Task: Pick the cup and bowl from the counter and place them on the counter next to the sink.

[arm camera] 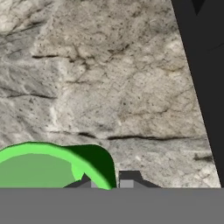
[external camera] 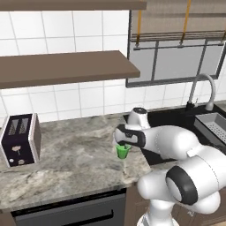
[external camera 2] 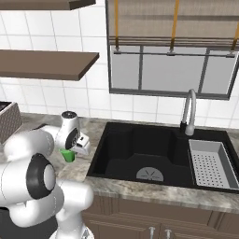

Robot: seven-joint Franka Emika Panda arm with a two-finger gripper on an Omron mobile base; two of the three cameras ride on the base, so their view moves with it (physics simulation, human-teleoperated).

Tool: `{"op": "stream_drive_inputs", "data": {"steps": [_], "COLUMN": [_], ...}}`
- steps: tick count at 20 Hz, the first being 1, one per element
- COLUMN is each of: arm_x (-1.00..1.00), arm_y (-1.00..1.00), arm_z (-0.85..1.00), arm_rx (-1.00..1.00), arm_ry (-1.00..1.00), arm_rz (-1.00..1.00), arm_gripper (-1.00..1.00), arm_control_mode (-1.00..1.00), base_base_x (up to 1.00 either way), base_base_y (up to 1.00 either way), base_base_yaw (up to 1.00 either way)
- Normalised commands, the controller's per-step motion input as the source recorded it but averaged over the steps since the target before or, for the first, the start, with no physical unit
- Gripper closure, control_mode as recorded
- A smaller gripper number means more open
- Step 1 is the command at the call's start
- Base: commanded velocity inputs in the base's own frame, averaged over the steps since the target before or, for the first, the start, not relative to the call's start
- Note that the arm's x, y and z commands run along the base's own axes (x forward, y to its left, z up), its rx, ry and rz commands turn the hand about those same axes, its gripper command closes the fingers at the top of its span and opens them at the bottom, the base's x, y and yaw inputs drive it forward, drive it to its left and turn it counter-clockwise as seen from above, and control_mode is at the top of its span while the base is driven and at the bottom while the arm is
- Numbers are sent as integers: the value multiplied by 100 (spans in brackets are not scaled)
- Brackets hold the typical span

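Gripper (arm camera: 109, 183) clamped on the rim of one cup (external camera: 123, 151), held above the counter (external camera: 79, 154) just beside the sink (external camera 2: 154, 154).

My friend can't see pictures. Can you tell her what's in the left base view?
A white robot arm holds a small green cup in its gripper over a marbled counter, just left of a black sink. A toaster sits at the far left, under a brown shelf.

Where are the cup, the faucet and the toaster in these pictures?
cup (external camera: 123, 151): left base view, on its green side wall.
faucet (external camera 2: 188, 108): right base view, on the curved silver neck.
toaster (external camera: 20, 140): left base view, on its dark front face.
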Motion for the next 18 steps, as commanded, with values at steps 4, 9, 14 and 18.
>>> {"op": "stream_drive_inputs", "data": {"steps": [4,9,14,18], "arm_x": [0,0,0,0], "arm_y": [0,0,0,0], "arm_z": [-19,0,0,4], "arm_rx": [-2,0,0,0], "arm_ry": [0,0,0,0], "arm_rz": [0,0,0,0], "arm_gripper": [100,-100,-100,-100], "arm_control_mode": [-100,-100,-100,-100], "base_base_x": [0,0,0,0], "base_base_y": [0,0,0,0], "base_base_yaw": [0,0,0,0]}}
